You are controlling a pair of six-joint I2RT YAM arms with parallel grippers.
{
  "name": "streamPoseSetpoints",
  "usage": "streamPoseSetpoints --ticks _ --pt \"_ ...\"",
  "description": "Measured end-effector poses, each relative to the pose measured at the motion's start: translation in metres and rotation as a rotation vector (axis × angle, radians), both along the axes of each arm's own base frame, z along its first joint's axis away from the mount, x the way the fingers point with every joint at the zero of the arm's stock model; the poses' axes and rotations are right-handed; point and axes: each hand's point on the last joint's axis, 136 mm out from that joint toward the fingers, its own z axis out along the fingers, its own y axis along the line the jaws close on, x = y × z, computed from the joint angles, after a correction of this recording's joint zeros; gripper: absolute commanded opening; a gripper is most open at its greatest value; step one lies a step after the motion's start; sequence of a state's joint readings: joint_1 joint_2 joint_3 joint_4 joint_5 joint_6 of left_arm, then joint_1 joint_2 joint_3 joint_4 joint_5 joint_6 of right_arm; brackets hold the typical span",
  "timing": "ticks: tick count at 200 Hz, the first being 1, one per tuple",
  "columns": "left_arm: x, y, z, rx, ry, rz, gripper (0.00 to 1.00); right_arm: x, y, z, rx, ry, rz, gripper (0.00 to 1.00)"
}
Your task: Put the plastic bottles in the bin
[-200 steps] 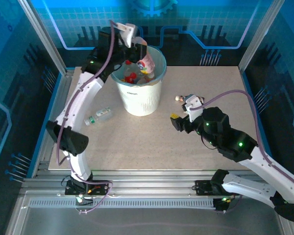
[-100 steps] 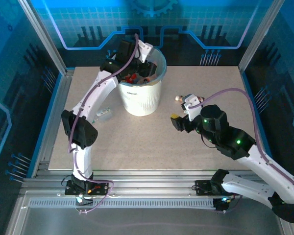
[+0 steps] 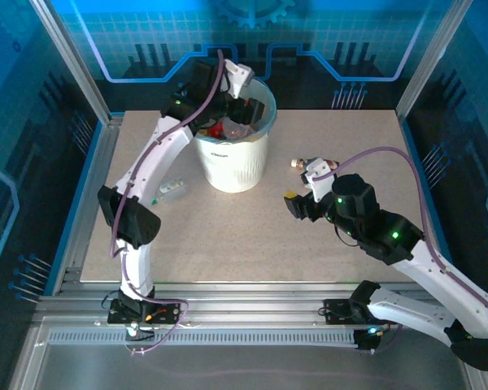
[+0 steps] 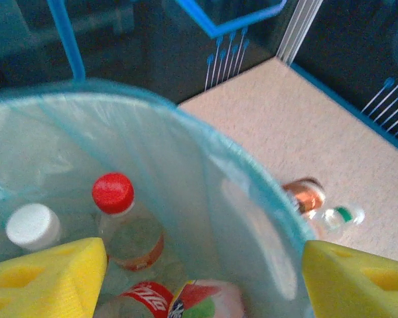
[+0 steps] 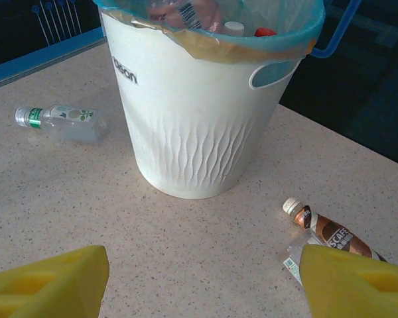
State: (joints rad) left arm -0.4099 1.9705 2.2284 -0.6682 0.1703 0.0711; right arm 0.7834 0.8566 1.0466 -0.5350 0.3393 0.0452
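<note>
1. Since a second ago the left arm has moved lower over the bin (image 3: 228,162). The pink bottle (image 4: 219,301) it held above the rim now lies inside, and the left hand (image 4: 202,278) has spread wider. The right arm has barely shifted.
2. Right hand (image 5: 205,281): nearest, high over the surface (image 3: 228,236), right of the bin, fingers wide apart, holding nothing.
3. Brown bottle (image 5: 331,232): lying on the surface just beyond the right hand, right of the bin, with a small clear bottle (image 4: 341,215) beside it.
4. Green-capped clear bottle (image 5: 60,122): lying on the surface left of the bin, apart from it.
5. Bin: upright, centre-far, teal liner over the rim. Inside are a red-capped bottle (image 4: 123,222), a white-capped bottle (image 4: 32,226) and the pink bottle.
6. Left hand: over the bin's far rim, fingers apart, empty.
</note>
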Motion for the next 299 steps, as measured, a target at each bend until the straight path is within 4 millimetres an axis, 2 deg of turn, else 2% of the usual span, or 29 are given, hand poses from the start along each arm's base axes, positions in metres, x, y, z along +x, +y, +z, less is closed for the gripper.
streamPoseSetpoints --ticks 21,41,57,76,93,112,127,172,194,230,265,299 --pt "-0.007 0.004 0.035 -0.041 -0.066 0.010 0.48 0.000 0.000 0.000 0.000 0.000 -0.002 0.77" --pt "-0.008 0.010 0.051 -0.062 -0.090 0.043 0.29 0.001 -0.001 0.000 0.001 0.001 -0.003 0.77" --pt "-0.007 0.017 0.046 -0.083 -0.053 0.078 0.14 0.001 -0.001 0.000 0.002 0.002 -0.003 0.77" --pt "-0.007 0.030 0.023 -0.083 0.022 0.119 0.00 0.001 0.000 -0.001 0.004 0.006 -0.001 0.77" --pt "-0.012 0.040 0.000 -0.077 0.087 0.137 0.00 0.002 0.001 -0.002 0.002 0.012 -0.002 0.77" --pt "-0.023 0.041 -0.010 -0.085 0.132 0.127 0.00 0.002 0.002 -0.004 -0.002 0.017 0.001 0.77" --pt "-0.034 0.040 -0.009 -0.093 0.143 0.106 0.00 0.003 0.003 -0.005 -0.004 0.020 0.001 0.77" --pt "-0.064 0.044 0.014 -0.128 0.125 0.071 0.00 0.004 0.007 -0.011 -0.011 0.040 0.013 0.77" --pt "-0.071 0.045 0.012 -0.127 0.140 0.064 0.00 0.007 0.009 -0.015 -0.019 0.052 0.014 0.77" --pt "-0.071 0.042 -0.011 -0.104 0.219 0.057 0.00 0.010 0.012 -0.021 -0.029 0.069 0.018 0.77" --pt "-0.055 0.031 -0.040 -0.080 0.308 0.042 0.00 0.010 0.014 -0.024 -0.032 0.077 0.024 0.77" --pt "-0.040 0.007 -0.037 -0.063 0.303 -0.001 0.00 0.010 0.014 -0.024 -0.032 0.077 0.024 0.77"
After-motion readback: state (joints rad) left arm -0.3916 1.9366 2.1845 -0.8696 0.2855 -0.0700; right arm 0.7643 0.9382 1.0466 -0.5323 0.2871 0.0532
